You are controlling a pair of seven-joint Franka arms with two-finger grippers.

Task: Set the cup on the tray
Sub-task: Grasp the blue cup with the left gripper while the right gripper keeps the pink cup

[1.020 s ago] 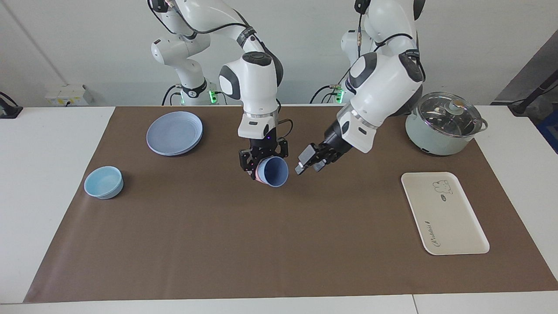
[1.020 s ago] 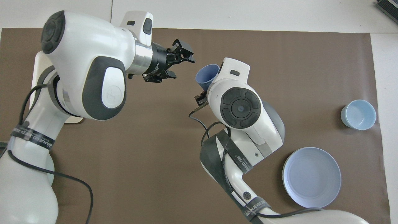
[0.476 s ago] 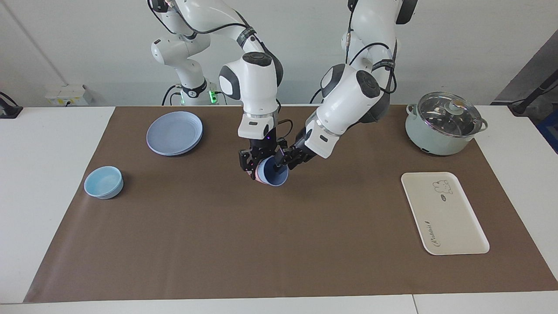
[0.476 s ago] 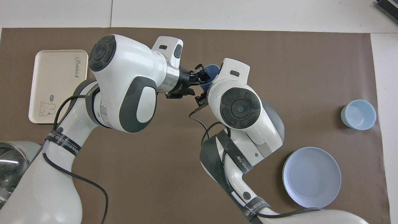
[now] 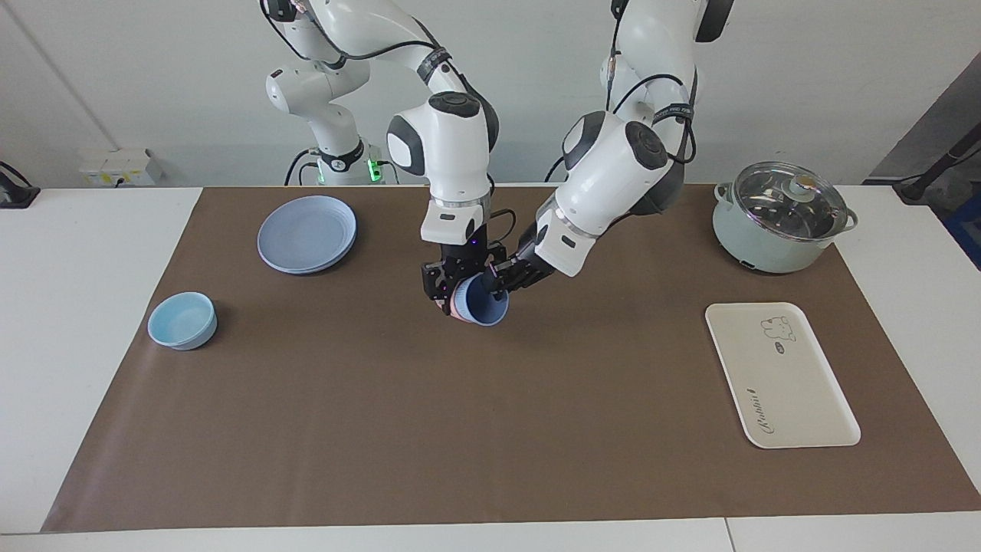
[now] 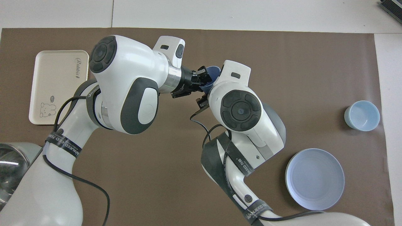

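Periwinkle cup (image 5: 483,304) hangs in the air over the middle of the brown mat (image 5: 490,429), tipped on its side with its open mouth turned away from the robots. A salmon-pink cup (image 5: 454,306) shows as a thin edge around its base, nested with it. The right gripper (image 5: 454,285) points straight down, and its jaws are closed on this nested pair from above. The left gripper (image 5: 498,280) comes in slantwise from the left arm's end, and its jaws are closed on the periwinkle cup's rim, one finger reaching inside the mouth. So both sets of jaws hold the cups at once. Off toward the left arm's end from the jaws, well apart, the cream tray (image 5: 805,406) lies flat on the mat with nothing on it. A lidded pot (image 5: 778,215) stands beside the tray, nearer to the robots. Toward the right arm's end of the worktop (image 5: 84,307) sit a round blue plate (image 5: 306,234) and a light-blue bowl (image 5: 182,320).
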